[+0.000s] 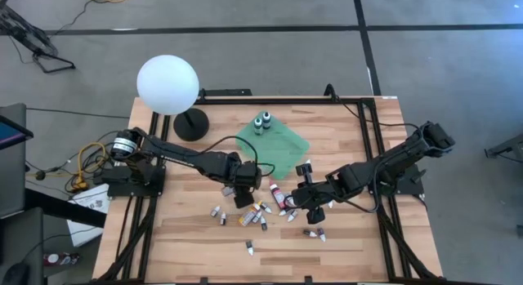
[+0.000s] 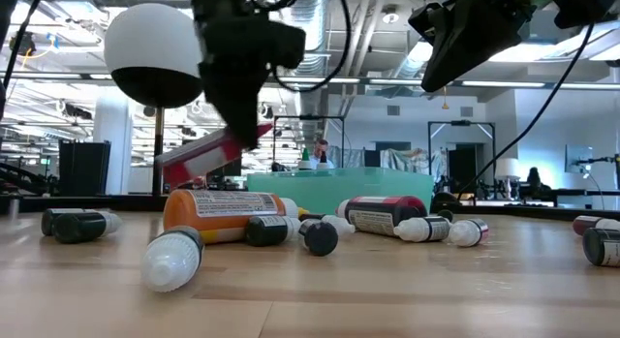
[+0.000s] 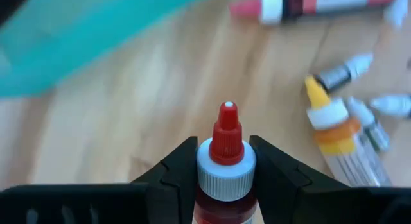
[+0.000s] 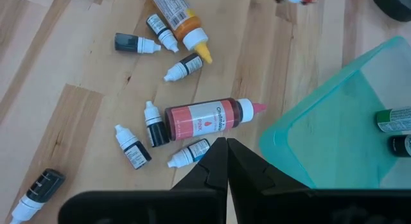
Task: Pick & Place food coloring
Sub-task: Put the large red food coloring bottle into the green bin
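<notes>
My left gripper (image 3: pixel 225 161) is shut on a red food coloring bottle (image 3: pixel 226 135) with a white collar and a red dropper tip. It hangs above the table, just on the near side of the green tray (image 1: pixel 282 150). My right gripper (image 4: pixel 226 150) is shut on nothing and hovers above the pink-labelled bottle (image 4: pixel 205 119), to the right of the pile. Several small white-tipped bottles (image 1: pixel 261 213) and an orange-capped one (image 4: pixel 182 20) lie on their sides on the wood. Two green-capped bottles (image 1: pixel 261 122) stand at the tray's far corner. My left gripper pinches the red bottle by its white ribbed collar (image 3: pixel 207 176), just below the dropper tip, one finger (image 3: pixel 176 176) on each side. The bottle is lifted clear of the table. In the low view its red body (image 2: pixel 199 166) hangs tilted below the gripper.
A white globe lamp (image 1: pixel 167 85) on a black base stands at the far left of the table. A black frame (image 1: pixel 372 154) runs along the table edges. Bare wood lies along the near edge and in the near right corner.
</notes>
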Action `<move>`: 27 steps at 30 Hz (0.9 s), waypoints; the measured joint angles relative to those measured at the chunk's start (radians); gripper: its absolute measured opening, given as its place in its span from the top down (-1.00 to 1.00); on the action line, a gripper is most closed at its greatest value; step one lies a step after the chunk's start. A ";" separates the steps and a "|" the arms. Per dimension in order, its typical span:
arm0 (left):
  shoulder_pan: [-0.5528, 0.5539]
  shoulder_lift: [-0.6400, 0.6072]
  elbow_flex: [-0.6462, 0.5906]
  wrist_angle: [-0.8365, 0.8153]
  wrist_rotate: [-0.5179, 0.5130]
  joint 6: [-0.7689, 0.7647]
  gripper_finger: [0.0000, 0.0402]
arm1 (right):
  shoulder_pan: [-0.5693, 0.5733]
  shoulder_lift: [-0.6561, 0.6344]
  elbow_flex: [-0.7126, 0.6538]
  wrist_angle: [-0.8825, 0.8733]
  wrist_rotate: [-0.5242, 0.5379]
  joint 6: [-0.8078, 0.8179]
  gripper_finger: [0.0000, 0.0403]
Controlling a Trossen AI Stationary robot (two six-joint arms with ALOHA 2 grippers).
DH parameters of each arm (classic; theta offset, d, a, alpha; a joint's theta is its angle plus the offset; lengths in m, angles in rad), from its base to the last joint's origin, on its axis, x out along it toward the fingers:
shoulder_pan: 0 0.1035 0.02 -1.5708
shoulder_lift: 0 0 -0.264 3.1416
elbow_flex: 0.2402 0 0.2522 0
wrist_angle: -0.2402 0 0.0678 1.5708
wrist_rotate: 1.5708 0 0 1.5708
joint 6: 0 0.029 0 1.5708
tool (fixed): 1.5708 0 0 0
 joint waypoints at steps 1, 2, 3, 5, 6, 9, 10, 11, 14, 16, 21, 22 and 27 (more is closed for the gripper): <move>0.000 0.000 0.011 0.000 -0.022 0.003 0.44 | 0.000 0.000 0.000 0.000 0.000 0.000 1.00; 0.000 0.000 0.022 0.001 -0.046 0.003 0.43 | 0.000 0.000 0.000 0.000 0.000 0.000 1.00; 0.000 0.000 0.032 0.000 -0.073 0.003 0.41 | 0.000 0.000 0.000 0.000 0.000 0.000 1.00; 0.000 0.000 0.050 0.000 -0.130 0.003 0.37 | 0.000 0.000 0.000 -0.001 0.000 0.000 1.00; 0.000 0.000 0.060 0.000 -0.159 0.004 0.37 | 0.000 0.000 0.000 -0.003 0.000 0.000 1.00; 0.000 -0.005 0.081 0.003 -0.243 0.008 0.39 | 0.001 0.000 0.000 -0.009 0.000 0.007 1.00; 0.000 -0.007 0.087 0.003 -0.270 0.008 0.41 | 0.001 0.000 0.000 -0.013 0.000 0.008 1.00; 0.000 -0.010 0.093 0.004 -0.298 0.009 0.42 | 0.001 0.000 0.000 -0.018 0.000 0.008 1.00; 0.000 -0.024 0.096 0.025 -0.379 0.011 0.44 | 0.001 0.000 0.000 -0.027 0.000 0.009 1.00; 0.000 -0.035 0.097 0.034 -0.433 0.010 0.42 | 0.001 0.000 0.000 -0.028 0.000 0.015 1.00; -0.002 -0.047 0.097 0.091 -0.568 0.011 0.36 | 0.001 -0.001 0.000 -0.031 0.000 0.020 1.00; -0.002 -0.047 0.097 0.111 -0.585 0.015 0.37 | 0.001 -0.001 0.000 -0.033 0.000 0.028 1.00; -0.002 -0.047 0.097 0.198 -0.636 0.045 0.43 | 0.005 -0.001 0.000 -0.036 0.000 0.043 1.00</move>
